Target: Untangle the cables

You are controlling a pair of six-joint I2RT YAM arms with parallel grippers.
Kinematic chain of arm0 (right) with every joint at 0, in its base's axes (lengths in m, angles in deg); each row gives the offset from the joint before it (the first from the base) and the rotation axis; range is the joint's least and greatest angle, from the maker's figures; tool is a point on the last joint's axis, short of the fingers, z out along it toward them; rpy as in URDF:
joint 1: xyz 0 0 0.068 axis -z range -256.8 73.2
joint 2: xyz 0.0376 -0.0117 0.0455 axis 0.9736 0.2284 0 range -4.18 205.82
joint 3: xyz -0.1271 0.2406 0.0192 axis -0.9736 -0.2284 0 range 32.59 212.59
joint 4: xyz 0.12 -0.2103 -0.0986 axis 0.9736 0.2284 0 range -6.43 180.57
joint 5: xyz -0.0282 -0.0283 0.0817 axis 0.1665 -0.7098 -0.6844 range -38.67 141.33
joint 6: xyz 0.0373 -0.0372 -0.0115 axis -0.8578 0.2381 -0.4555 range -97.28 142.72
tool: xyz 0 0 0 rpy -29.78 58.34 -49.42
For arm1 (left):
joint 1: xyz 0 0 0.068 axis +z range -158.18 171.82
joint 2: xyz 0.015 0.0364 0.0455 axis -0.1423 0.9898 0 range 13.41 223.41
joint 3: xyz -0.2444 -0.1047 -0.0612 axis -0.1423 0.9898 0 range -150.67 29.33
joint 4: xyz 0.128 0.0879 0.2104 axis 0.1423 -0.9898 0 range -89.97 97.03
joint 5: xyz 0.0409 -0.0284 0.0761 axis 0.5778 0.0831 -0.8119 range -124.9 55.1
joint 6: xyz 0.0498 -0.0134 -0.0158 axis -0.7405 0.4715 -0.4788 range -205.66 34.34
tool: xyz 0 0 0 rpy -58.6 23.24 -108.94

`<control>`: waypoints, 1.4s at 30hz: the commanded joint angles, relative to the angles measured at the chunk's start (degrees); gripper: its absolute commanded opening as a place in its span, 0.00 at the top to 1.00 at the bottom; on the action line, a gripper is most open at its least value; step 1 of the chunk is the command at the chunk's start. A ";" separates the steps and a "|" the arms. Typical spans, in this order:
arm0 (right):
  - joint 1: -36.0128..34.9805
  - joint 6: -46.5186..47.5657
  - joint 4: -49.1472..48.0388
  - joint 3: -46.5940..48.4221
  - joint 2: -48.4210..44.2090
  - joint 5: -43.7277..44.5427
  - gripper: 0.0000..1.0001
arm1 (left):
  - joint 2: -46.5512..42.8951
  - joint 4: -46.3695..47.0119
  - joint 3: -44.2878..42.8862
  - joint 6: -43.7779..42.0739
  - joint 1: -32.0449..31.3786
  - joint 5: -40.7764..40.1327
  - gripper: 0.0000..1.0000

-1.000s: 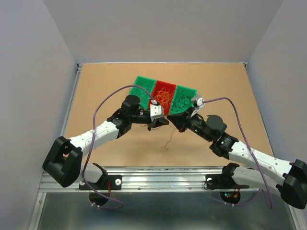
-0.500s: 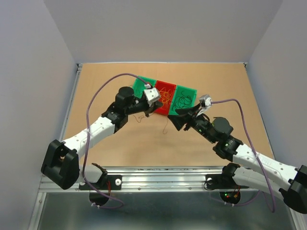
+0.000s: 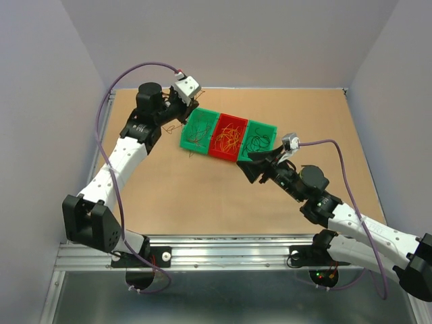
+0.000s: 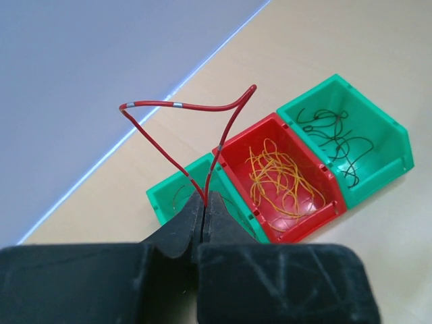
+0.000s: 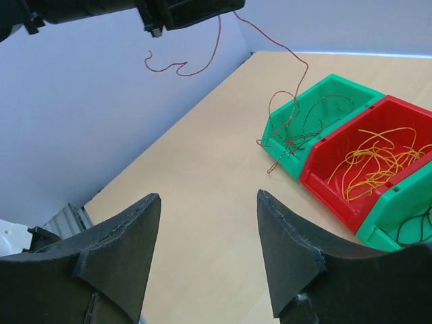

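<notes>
My left gripper [image 3: 179, 116] is raised at the far left and shut on a red-brown cable [image 4: 182, 106]; the cable loops up out of the closed tips [image 4: 204, 199]. In the right wrist view that cable [image 5: 202, 64] hangs from the left gripper [image 5: 189, 10], and one strand trails down to a red-brown clump [image 5: 290, 128] in the left green bin [image 3: 202, 111]. Orange-yellow cables [image 4: 280, 179] lie in the red bin [image 3: 233, 118], dark green ones [image 4: 337, 135] in the right green bin [image 3: 266, 125]. My right gripper [image 3: 248, 167] stands open and empty near the bins' front, its tips [image 5: 209, 199] over bare table.
The three bins sit in a slanted row at the table's middle back. Grey walls close in the left, back and right sides. Thick lilac cables [image 3: 324, 143] arc over both arms. A metal rail [image 3: 223, 253] runs along the near edge.
The left arm swung up and back to the far left, carrying the red-brown cable away from the middle. The right gripper opened, let go and drew back slightly.
</notes>
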 commanded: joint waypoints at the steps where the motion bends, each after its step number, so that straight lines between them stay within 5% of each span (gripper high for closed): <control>1: -0.61 0.29 -2.73 -1.32 -1.07 0.73 0.36 | 4.83 -1.80 -5.91 -2.87 0.42 -2.49 1.00; 14: -0.61 0.29 -2.46 -1.50 -2.56 0.55 0.36 | 21.19 -3.12 -13.91 -7.18 0.42 -9.70 1.00; 30: -0.61 0.20 -2.38 -1.50 -2.30 0.73 0.36 | 31.82 7.95 -11.45 3.10 -1.16 -18.39 1.00; 38: -0.52 0.03 -2.03 -1.85 -4.23 0.73 0.36 | 37.10 1.99 -11.71 5.30 -1.16 -20.43 1.00; 42: -0.61 0.03 -2.02 -1.85 -3.97 0.90 0.36 | 44.28 -10.39 -19.95 4.77 -1.08 -19.02 1.00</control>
